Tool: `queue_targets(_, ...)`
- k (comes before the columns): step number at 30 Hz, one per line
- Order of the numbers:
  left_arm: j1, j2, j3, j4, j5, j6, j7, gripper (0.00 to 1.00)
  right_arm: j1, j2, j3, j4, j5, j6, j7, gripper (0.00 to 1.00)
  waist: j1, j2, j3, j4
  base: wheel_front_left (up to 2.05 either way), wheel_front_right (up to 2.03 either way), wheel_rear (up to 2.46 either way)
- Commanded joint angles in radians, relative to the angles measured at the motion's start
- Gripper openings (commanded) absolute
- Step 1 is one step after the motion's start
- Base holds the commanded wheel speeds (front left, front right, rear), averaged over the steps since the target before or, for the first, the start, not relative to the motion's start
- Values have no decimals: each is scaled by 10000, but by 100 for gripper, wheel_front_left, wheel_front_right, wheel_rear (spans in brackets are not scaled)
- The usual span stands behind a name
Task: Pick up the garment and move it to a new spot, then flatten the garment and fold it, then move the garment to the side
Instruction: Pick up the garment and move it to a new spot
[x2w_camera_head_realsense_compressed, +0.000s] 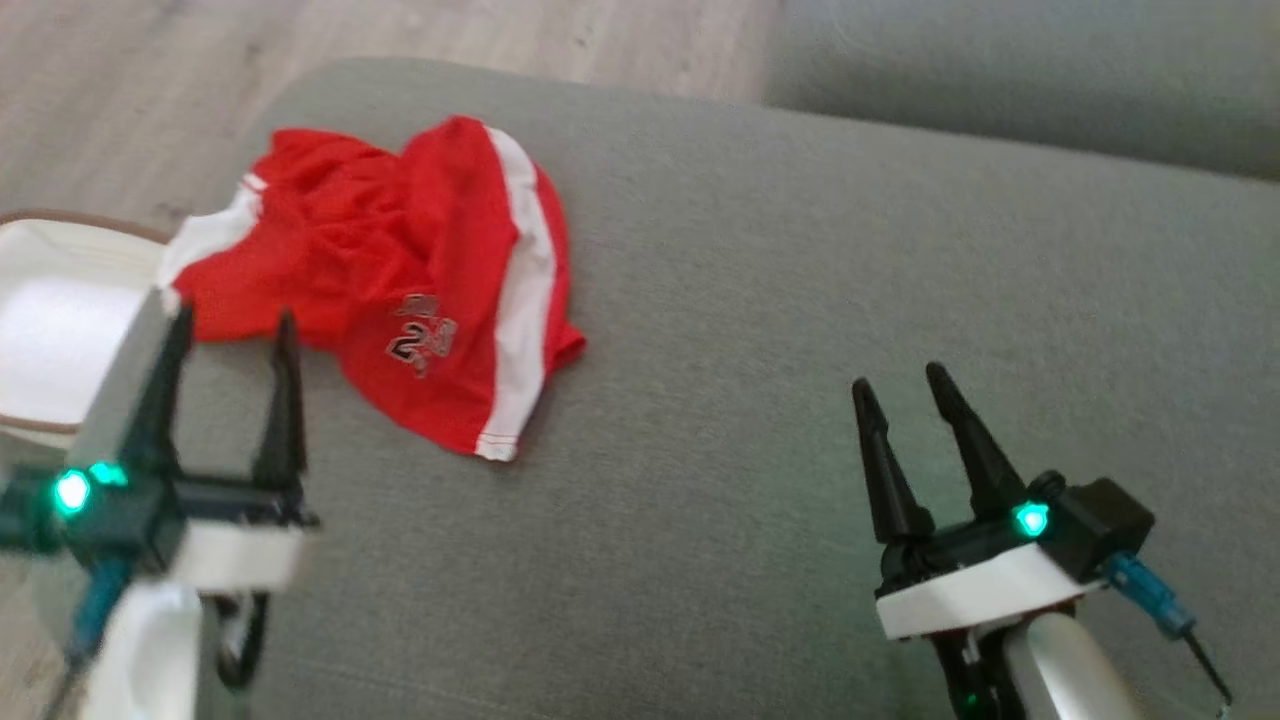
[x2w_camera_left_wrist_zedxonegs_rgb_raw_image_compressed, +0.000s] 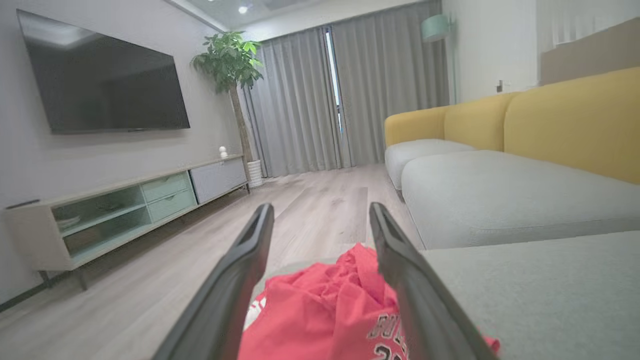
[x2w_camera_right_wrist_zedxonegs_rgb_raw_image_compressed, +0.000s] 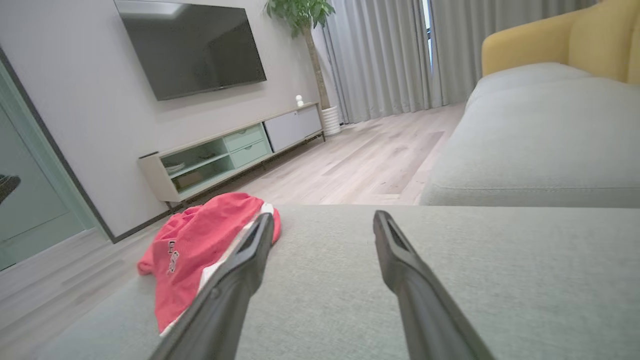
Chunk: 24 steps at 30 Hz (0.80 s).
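A red garment (x2w_camera_head_realsense_compressed: 400, 270) with white side stripes is lying crumpled on the grey sofa cushion (x2w_camera_head_realsense_compressed: 750, 300), toward its far left corner, near a white basket (x2w_camera_head_realsense_compressed: 50, 330) that is sitting off the cushion's left edge. The left pincer (x2w_camera_head_realsense_compressed: 235, 320) is hovering just at the garment's near edge, its fingers standing wide apart and gripping nothing. The right pincer (x2w_camera_head_realsense_compressed: 900, 378) is hanging over bare cushion, well apart from the garment, likewise spread wide and holding nothing.
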Motion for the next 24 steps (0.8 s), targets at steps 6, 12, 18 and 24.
queue_targets(6, -3006, 1817, -325, 1189, -330, -205, 311, 100, -674, -52, -212, -875, -447, -7, -111, 100, -2, 0, 1431, -942, 0, 0, 0)
queue_targets(12, -5644, 3788, -3292, 2875, -1831, -217, 2127, 100, -1023, -52, -494, -1149, -627, -7, -111, 100, -2, 0, 2246, -1387, 0, 0, 0)
queue_targets(18, -7638, 4919, -5812, 4230, -3940, -219, 3584, 100, -1322, -52, -476, -1114, -593, -7, -111, 100, -2, 0, 2803, -1797, 0, 0, 0)
queue_targets(24, -8577, 5229, -7149, 4995, -5360, -219, 4178, 100, -1488, -52, -394, -1172, -576, -7, -111, 100, -2, 0, 3110, -2119, 0, 0, 0)
